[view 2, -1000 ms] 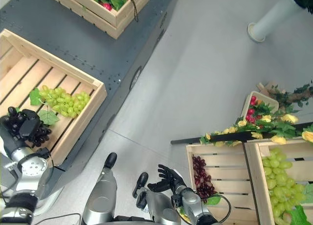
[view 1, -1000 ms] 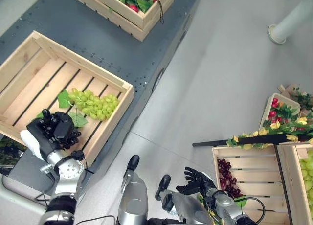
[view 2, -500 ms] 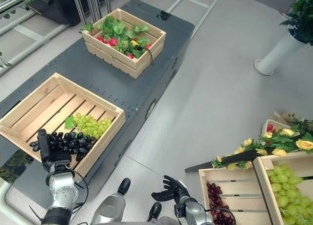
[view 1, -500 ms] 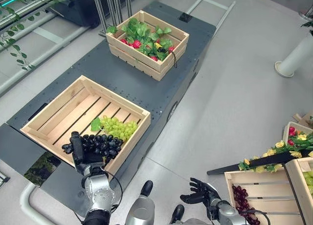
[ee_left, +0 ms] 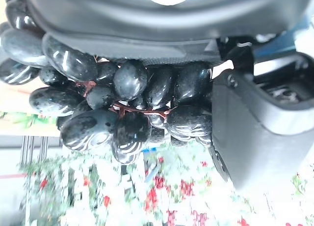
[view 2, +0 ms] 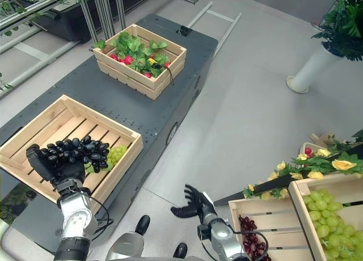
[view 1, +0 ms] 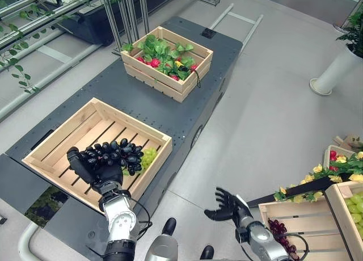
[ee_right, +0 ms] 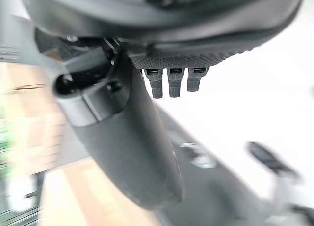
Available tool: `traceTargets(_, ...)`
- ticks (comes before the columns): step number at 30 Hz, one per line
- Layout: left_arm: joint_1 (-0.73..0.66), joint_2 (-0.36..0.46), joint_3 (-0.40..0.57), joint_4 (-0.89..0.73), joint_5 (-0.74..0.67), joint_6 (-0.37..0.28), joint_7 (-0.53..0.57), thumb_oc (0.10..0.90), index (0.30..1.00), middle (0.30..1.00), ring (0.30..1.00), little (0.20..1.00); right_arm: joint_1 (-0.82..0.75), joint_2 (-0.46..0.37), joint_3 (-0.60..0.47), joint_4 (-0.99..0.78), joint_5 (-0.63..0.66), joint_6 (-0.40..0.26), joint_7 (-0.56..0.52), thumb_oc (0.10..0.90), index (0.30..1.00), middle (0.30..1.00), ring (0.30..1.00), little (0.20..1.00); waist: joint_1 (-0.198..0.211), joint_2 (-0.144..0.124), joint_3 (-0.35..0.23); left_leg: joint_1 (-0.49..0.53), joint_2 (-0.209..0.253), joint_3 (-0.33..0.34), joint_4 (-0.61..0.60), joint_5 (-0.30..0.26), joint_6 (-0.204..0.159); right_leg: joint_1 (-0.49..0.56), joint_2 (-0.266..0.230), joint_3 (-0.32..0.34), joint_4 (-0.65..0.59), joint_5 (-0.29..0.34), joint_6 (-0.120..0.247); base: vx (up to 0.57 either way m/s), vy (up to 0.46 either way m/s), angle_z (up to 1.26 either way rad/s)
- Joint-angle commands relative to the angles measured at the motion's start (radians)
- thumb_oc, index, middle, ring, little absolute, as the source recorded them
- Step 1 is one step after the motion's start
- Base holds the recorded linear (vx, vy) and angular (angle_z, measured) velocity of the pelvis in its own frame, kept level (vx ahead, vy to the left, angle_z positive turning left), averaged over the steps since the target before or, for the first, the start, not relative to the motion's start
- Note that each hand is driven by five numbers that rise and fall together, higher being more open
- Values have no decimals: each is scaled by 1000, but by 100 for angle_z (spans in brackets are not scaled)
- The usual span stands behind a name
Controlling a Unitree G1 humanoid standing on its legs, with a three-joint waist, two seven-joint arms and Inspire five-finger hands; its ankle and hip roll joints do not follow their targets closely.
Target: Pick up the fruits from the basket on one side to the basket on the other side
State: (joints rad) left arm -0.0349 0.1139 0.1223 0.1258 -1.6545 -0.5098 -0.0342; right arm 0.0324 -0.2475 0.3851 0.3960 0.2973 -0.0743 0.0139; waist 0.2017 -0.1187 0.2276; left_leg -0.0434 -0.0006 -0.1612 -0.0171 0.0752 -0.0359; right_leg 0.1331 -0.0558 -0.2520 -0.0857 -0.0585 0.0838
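Left hand (view 1: 91, 167) is curled round a black grape bunch (view 1: 116, 154), held up over the near-right part of the big crate (view 1: 54, 137) on the grey platform (view 1: 176, 110); green grapes (view 1: 147, 155) lie in that crate just beside the bunch (partly hidden by it). Right hand (view 1: 227, 203) hangs low over the floor w/ fingers spread, holding nothing. Near right: a crate w/ red grapes (view 1: 281, 230), next to one w/ green grapes (view 2: 326, 215). Far end of platform: a crate of leaves and red fruit (view 1: 167, 51).
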Motion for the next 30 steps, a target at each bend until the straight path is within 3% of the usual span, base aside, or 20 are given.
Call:
traceTargets(1,-37,16,-11,-115,92,13,-49,400,300,300,300,300,-21,-76,13,-167,-31,-77,-25,800,900,900,900,900,-21,23,-135,-4,-80,-27,-70,22,46,-84,-3,-7,30,89,-32,-4,-31,-4)
traceTargets(6,-41,39,-18,-145,154,60,-19,400,300,300,300,300,-96,-153,9,-371,-93,-111,41,800,900,900,900,900,-16,18,-146,2,-80,-24,-70,13,47,-85,-3,7,23,92,-25,-3,-48,-2)
traceTargets(14,-87,72,-58,-117,284,122,34,400,300,300,300,300,-371,-223,10,-529,-69,-37,53,800,900,900,900,900,1,14,-165,7,-79,-24,-70,7,48,-79,-4,11,12,98,-24,-1,-41,-4)
traceTargets(22,-110,84,-143,-126,296,199,6,400,300,300,300,300,-490,-204,85,-572,-60,29,32,800,900,900,900,900,0,29,-185,13,-73,-2,-70,1,51,-82,-8,19,9,101,-24,0,0,0)
traceTargets(30,-130,84,-225,-183,264,239,-9,400,300,300,300,300,-515,-185,115,-584,-87,36,-8,800,900,900,900,900,-13,43,-193,19,-70,13,-70,-5,56,-87,-6,33,9,106,-22,-10,-12,-5)
